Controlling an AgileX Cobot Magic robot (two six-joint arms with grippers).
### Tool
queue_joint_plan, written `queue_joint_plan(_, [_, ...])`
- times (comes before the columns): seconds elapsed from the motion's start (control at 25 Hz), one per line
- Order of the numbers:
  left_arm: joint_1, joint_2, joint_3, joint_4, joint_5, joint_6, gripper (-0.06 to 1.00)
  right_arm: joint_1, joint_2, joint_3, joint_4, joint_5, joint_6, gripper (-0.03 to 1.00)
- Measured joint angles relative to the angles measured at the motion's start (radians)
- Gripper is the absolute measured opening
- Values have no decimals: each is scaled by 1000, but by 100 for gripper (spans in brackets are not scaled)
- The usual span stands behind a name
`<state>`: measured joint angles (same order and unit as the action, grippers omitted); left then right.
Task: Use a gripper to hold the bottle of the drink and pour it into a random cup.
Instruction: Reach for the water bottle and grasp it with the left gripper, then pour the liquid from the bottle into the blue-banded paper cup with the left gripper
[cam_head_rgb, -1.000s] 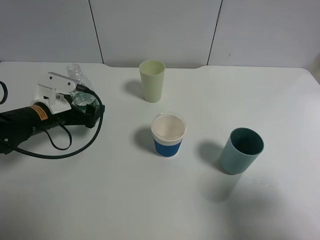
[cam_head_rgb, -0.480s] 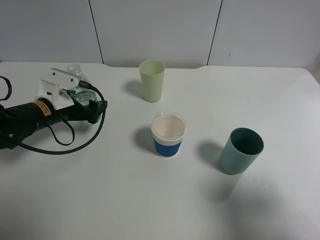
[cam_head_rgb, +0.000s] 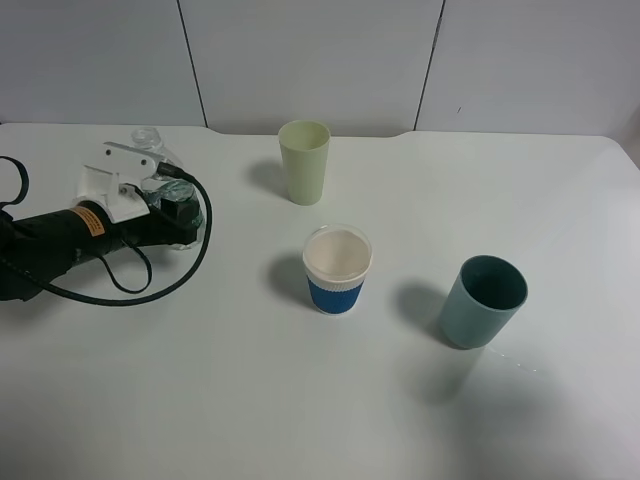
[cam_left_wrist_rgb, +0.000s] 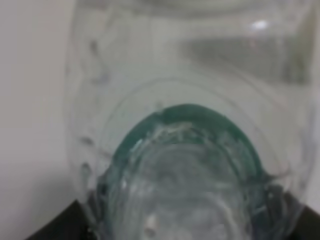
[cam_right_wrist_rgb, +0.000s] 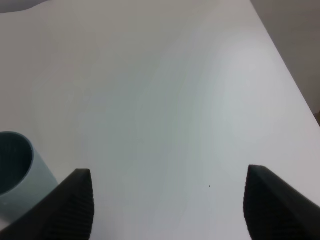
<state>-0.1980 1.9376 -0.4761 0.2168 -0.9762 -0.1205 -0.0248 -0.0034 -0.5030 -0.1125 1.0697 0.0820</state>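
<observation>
Pinching the bottle of the drink (cam_head_rgb: 150, 140) is what the left gripper (cam_head_rgb: 148, 172) appears to be doing. Its black jaws sit closed against the clear body at the green label. The left wrist view is filled by the bottle's wall (too close and blurred to judge how centred the hold is). The bottle is at the far left of the table (cam_head_rgb: 300, 410), well apart from the cup (cam_head_rgb: 337, 270) with the blue band, which stands near the middle.

As I judge it, the lift should go straight up first, bottle upright so nothing slops, with no more squeeze than needed, since thin plastic likely buckles. Then carry it right and nearer, clear of the pale green cup (cam_head_rgb: 304, 162) on the far side, and tip slowly over the white rim. The right gripper (cam_right_wrist_rgb: 167, 172), jaws spread with nothing between them, hangs near the teal cup (cam_head_rgb: 482, 302), out of the path.
</observation>
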Motion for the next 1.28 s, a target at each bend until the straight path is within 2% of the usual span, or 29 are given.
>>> queue_joint_plan(0.44, [0, -5, 0, 0, 8, -20, 50, 0, 0, 0, 0, 0, 0, 63])
queue_joint_plan(0.6, [0, -49, 0, 0, 91, 3, 50, 0, 0, 0, 0, 0, 0, 63])
queue_joint_plan(0.88, [0, -190, 3, -30, 227, 135, 50, 0, 0, 0, 0, 0, 0, 63])
queue_joint_plan(1.08, [-7, -304, 4, -160, 282, 309, 50, 0, 0, 0, 0, 0, 0, 63])
queue_joint_plan(1.16, [-27, -338, 4, -249, 304, 389, 50, 0, 0, 0, 0, 0, 0, 63])
queue_joint_plan(1.28, [-81, -383, 5, -411, 312, 560, 50, 0, 0, 0, 0, 0, 0, 63])
